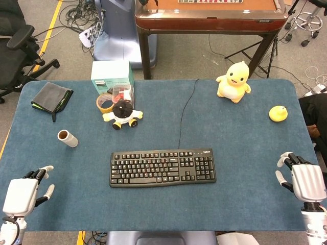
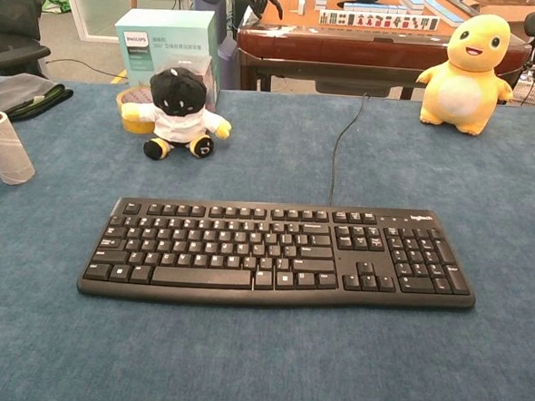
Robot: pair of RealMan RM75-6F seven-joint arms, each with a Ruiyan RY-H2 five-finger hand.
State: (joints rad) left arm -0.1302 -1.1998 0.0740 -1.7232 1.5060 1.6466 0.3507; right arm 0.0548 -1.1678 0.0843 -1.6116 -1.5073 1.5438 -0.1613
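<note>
My left robot hand (image 1: 21, 195) and right robot hand (image 1: 306, 182) hover empty, fingers spread, at the frame's lower corners; the keyboard (image 1: 162, 167) lies untouched at center, and the left hand has just drawn back from beside it.

Head view looks steeply down over the whole table; chest view, low and close, shares the keyboard (image 1: 162, 167).

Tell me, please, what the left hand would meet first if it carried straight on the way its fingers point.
Probably nothing soon: the left hand points up and slightly right over bare blue table mat. The small cardboard tube lies ahead but somewhat right of that line; depth is unclear.
</note>
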